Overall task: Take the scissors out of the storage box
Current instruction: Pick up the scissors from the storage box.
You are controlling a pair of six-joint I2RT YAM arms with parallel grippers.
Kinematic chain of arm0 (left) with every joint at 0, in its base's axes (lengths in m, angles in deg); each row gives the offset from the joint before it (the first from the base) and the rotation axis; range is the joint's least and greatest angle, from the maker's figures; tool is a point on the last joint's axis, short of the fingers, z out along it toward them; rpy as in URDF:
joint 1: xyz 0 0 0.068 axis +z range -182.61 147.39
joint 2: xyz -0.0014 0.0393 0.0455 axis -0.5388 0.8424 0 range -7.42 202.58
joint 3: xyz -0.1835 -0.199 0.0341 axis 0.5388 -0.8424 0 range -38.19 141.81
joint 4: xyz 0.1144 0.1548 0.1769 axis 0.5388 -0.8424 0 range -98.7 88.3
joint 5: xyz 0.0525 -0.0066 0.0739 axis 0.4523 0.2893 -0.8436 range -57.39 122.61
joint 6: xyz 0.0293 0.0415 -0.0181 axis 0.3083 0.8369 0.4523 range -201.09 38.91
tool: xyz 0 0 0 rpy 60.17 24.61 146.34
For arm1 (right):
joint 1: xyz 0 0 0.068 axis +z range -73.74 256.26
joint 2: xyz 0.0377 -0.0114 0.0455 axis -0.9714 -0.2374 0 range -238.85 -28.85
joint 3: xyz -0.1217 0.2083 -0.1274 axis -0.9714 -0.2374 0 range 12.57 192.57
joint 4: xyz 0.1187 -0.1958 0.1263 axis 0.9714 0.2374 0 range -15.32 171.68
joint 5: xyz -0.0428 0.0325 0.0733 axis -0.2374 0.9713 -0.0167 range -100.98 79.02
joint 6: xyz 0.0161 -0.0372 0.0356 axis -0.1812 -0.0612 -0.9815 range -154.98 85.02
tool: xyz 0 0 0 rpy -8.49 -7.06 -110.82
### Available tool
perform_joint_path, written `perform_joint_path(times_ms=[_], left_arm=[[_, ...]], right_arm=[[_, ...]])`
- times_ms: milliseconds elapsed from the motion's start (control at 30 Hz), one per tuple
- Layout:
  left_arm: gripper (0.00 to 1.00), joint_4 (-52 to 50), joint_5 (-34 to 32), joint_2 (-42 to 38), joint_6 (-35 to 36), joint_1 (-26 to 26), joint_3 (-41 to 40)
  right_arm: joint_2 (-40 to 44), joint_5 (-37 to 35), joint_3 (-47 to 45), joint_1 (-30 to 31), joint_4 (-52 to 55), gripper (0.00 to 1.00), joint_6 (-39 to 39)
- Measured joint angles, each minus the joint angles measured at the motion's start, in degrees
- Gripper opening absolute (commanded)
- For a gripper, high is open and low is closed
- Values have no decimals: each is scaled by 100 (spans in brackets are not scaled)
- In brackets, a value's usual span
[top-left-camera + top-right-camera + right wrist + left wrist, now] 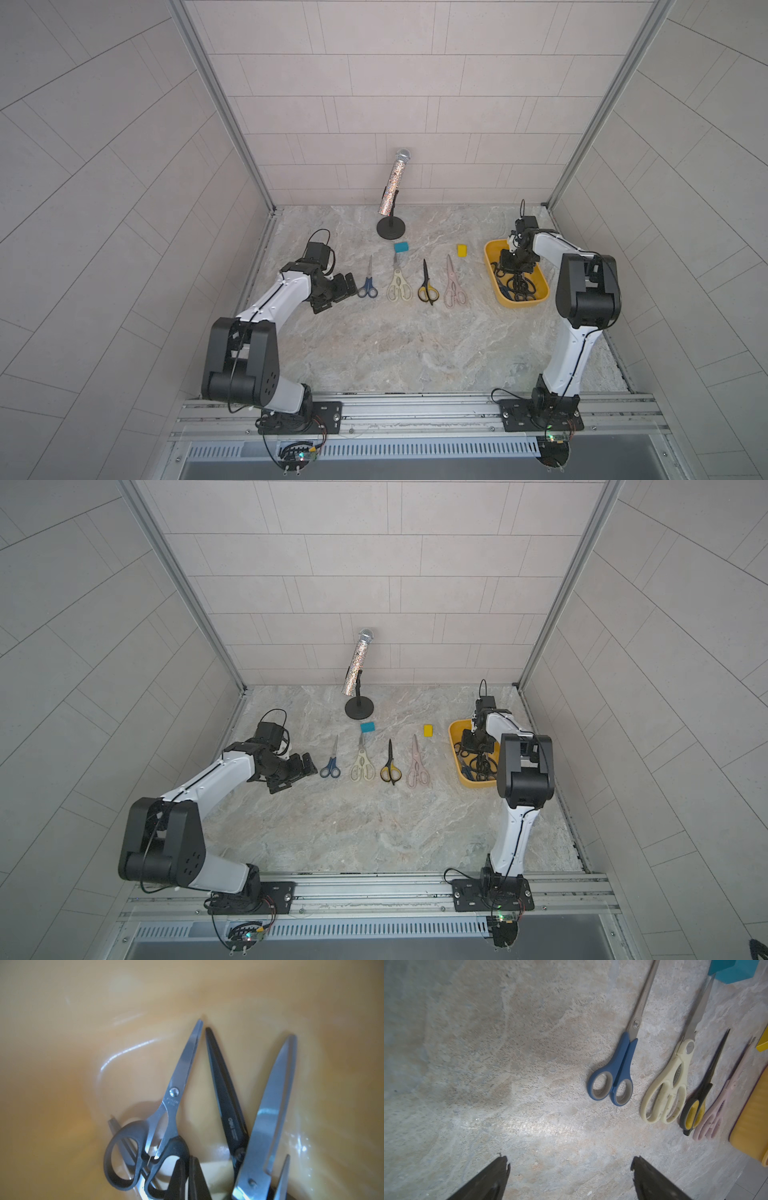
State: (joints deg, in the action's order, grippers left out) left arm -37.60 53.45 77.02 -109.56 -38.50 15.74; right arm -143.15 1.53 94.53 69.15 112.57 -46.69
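The right gripper reaches down inside the storage box, a yellow tub. We see its two dark fingers drawn together with only a sliver between them, and we cannot tell whether they pinch anything. Just beside its fingertips lies a small black-handled pair of scissors, blades pointing away from the gripper. On its other side lie a black-bladed pair and a large silver-bladed pair, the silver one crossing over the black.

The left gripper hangs over the marbled table with its jaws spread wide, holding nothing. Ahead of it four pairs lie side by side, none touching. Nearest is the blue pair, then the cream pair, the black-and-yellow pair and the pale pink pair, with the box just beyond. A teal block sits at the cream pair's blade tip, and a yellow block sits near the pink pair's tip.
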Motion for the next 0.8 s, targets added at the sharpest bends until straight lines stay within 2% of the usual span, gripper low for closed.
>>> perform_joint_path(times_ms=[367, 800], left_arm=[[100, 2, -9, -2, 2, 0, 0], [100, 0, 37, -2, 28, 4, 0]], right_arm=[[579, -173, -350, 11, 186, 0, 33], [713, -468, -398, 11, 413, 0, 28]])
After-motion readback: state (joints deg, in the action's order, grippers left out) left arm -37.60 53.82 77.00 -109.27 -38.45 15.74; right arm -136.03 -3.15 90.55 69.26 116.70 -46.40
